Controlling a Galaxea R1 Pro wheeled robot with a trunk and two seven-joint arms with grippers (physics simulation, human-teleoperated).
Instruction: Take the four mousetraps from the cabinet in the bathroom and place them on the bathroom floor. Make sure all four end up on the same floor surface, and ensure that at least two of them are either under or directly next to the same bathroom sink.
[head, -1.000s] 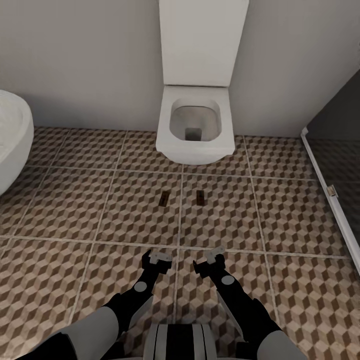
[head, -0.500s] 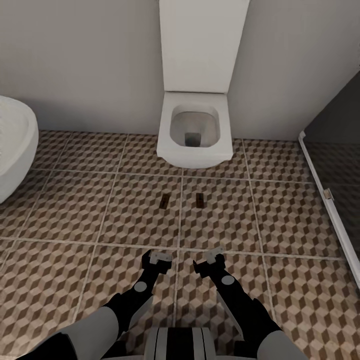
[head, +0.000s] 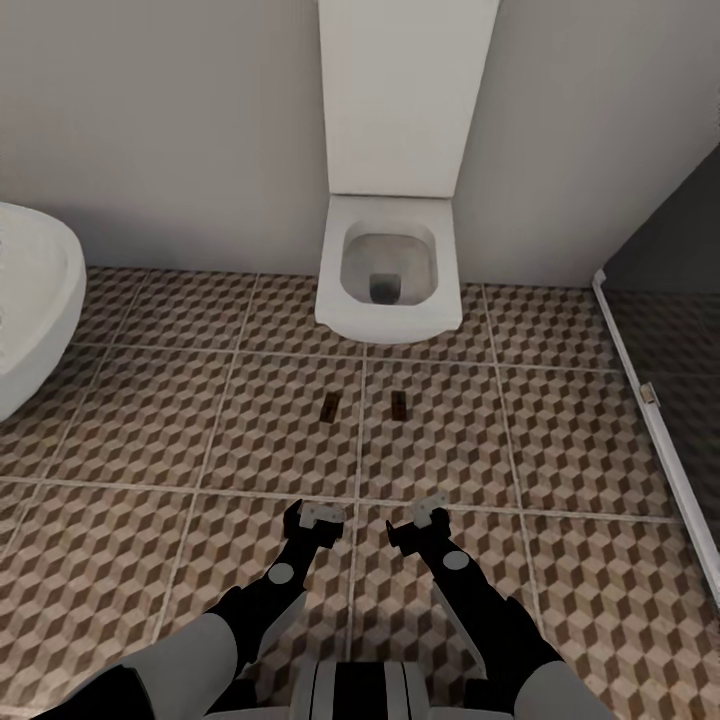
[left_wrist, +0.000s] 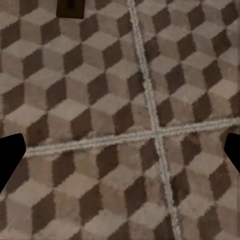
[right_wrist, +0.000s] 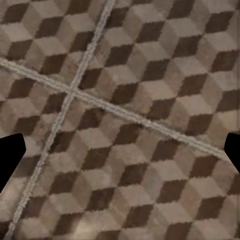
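Two mousetraps lie flat on the bathroom floor (head: 130, 430) in front of the toilet, one to the left (head: 329, 403) and one to the right (head: 399, 405) of a grout line. The left one also shows at the edge of the left wrist view as a dark plate (left_wrist: 70, 7). My left gripper (head: 315, 520) hovers low over the tiles on my side of them, open and empty (left_wrist: 120, 152). My right gripper (head: 425, 515) is beside it, also open and empty (right_wrist: 120, 155). The cabinet is out of view.
A white toilet (head: 390, 270) with its tall cistern stands against the grey back wall. The white sink (head: 35, 300) bulges in at the left edge. A dark glass shower panel with a white sill (head: 655, 420) runs along the right.
The whole picture has shifted: toilet and sink sit lower and further into view, so the camera has moved. Both arms keep the same pose; the two mousetraps stay on the tiles.
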